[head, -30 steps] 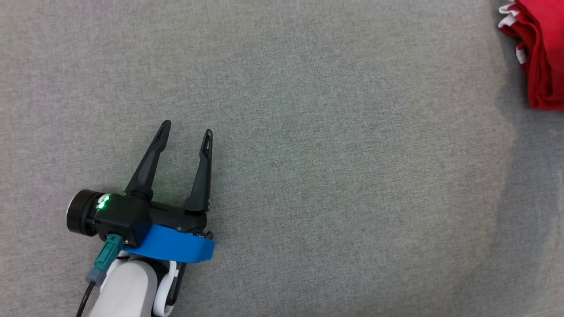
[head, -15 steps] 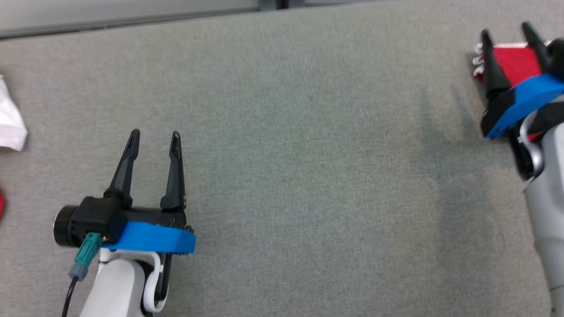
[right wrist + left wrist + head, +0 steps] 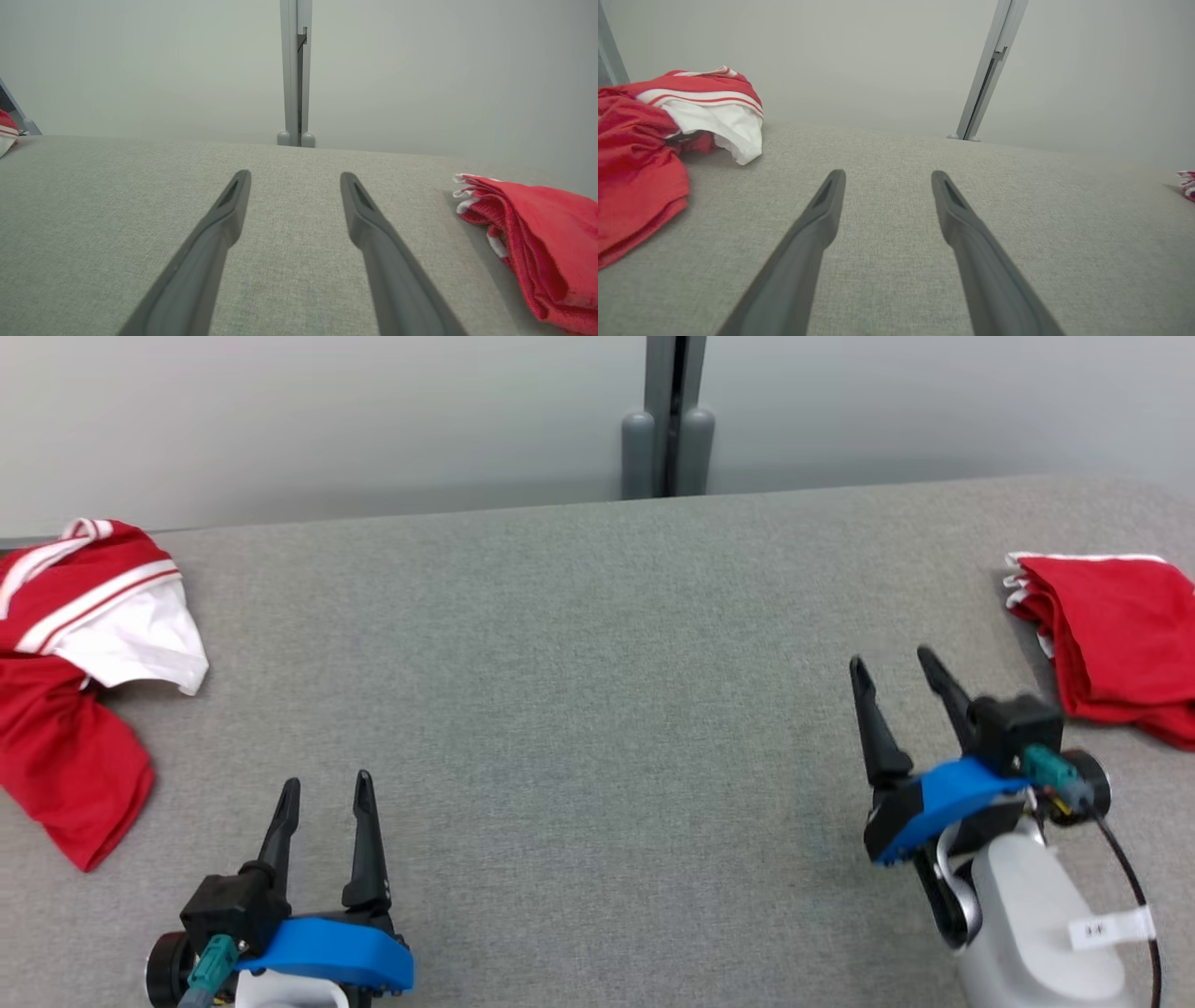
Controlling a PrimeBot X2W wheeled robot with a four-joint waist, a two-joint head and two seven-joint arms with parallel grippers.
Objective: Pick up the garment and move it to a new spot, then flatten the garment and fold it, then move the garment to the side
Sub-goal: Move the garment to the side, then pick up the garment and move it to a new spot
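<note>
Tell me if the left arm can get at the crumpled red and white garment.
Probably yes. The left gripper is open and empty, and bare grey table lies between it and the crumpled garment to its left.

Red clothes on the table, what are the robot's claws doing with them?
Nothing is being held right now. The left claw and right claw are both open and empty over the grey fabric-covered table. A folded red garment with white trim lies near the right claw, apart from it. A crumpled red and white pile of clothing lies at the table's left end, probably next to be folded.
</note>
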